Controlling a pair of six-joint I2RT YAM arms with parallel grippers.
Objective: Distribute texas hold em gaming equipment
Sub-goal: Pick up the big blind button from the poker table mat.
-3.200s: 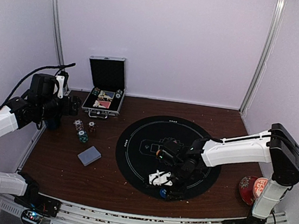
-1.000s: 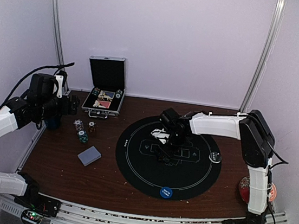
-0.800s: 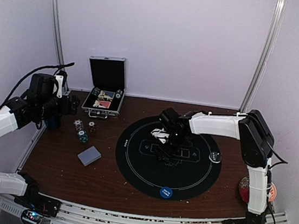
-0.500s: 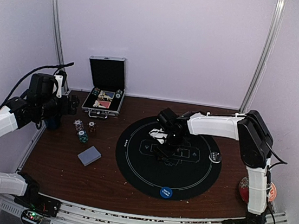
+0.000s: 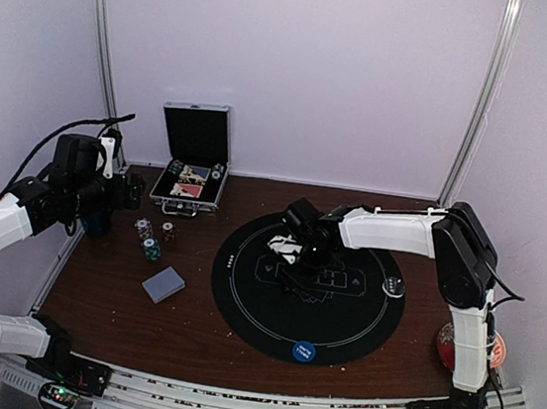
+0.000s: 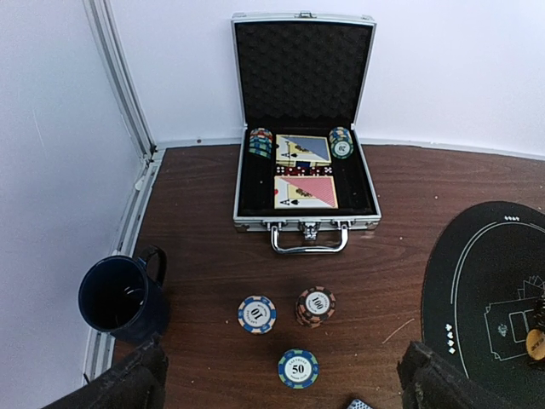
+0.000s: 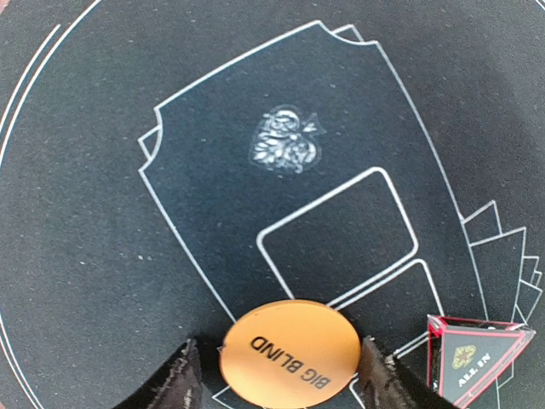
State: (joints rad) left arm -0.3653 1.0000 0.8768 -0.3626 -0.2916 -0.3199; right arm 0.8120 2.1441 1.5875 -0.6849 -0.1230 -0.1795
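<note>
The orange big-blind disc (image 7: 289, 351) lies flat near the black mat's (image 7: 102, 256) middle, with the right gripper (image 7: 279, 379) straddling it, jaws slightly wider than the disc and not touching; light, stiff, thin and probably slick, it wants pinching across its rim.

navy mug (image 6: 119, 298) far left; red floral cup (image 5: 449, 346) far right

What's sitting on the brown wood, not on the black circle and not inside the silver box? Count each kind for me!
Chip piles: 3
Card deck: 1
Silver case: 1
Dark blue mug: 1
Red cup and saucer, partly hidden by the arm: 1
Total: 7
</note>
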